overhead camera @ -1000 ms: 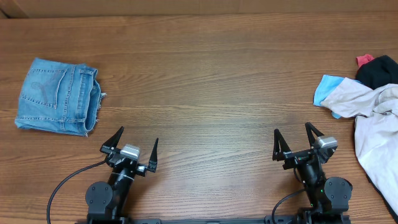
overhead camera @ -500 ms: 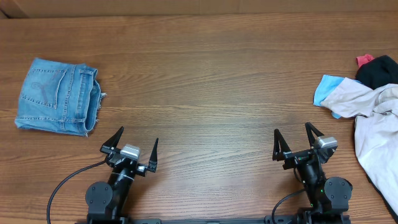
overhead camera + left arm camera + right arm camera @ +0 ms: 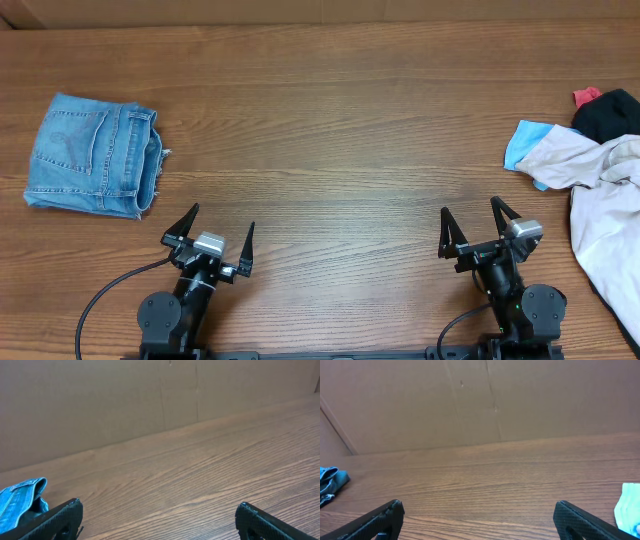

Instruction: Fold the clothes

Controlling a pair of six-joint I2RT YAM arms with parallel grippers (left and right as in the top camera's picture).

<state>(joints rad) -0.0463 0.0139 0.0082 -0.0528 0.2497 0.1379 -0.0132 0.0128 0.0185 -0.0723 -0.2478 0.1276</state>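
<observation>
Wood table (image 3: pixel 330 130), crumpled clothes (image 3: pixel 600 220), wall (image 3: pixel 100 405) (perhaps cardboard)

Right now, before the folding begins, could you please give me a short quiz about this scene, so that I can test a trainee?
1. True or false: the denim shorts lie on the table on the side of the left gripper, touching no gripper.
2. Which gripper is nearer to the crumpled beige shorts? A: the left gripper. B: the right gripper. C: both equally near.
3. Fill in: the jaws of both grippers stand ____, holding nothing.
Key: 1 true; 2 B; 3 open.
</observation>
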